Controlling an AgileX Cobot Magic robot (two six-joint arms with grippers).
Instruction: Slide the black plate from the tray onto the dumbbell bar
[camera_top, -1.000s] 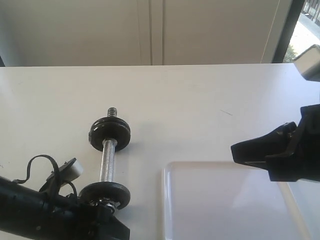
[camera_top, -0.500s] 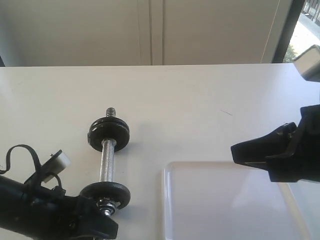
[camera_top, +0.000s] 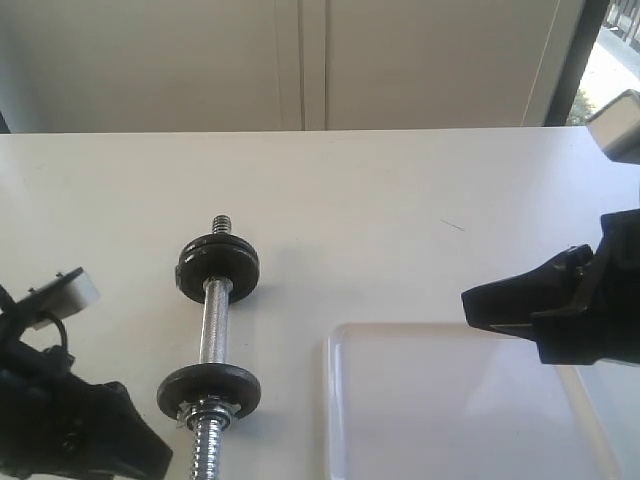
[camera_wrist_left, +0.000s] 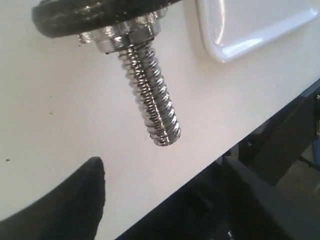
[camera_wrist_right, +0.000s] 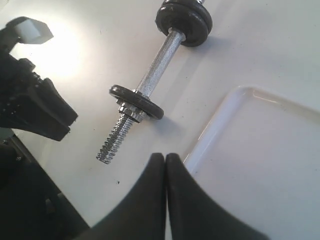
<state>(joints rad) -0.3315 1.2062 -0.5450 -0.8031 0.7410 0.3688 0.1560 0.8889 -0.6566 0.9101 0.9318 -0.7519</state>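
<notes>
The dumbbell bar (camera_top: 214, 335) lies on the white table, left of the tray (camera_top: 450, 400). A black plate (camera_top: 208, 391) sits near the bar's near end behind a chrome nut (camera_wrist_left: 125, 37), and the threaded end (camera_wrist_left: 150, 95) sticks out bare. Two more black discs (camera_wrist_right: 184, 18) sit together at the far end. No disc shows in the visible part of the tray. My left gripper (camera_wrist_left: 162, 170) is open and holds nothing, just off the threaded end by the table's front edge. My right gripper (camera_wrist_right: 165, 157) is shut and holds nothing, above the tray's rim (camera_wrist_right: 215, 120).
The table's front edge (camera_wrist_left: 210, 150) runs close in front of the bar's threaded end. The left arm (camera_top: 60, 440) fills the near-left corner. A white wall (camera_top: 300, 60) stands behind the table.
My left gripper has let go of the bar's near end and drawn back to the left and toward the front edge, baring the threaded end. The right arm has not moved.
</notes>
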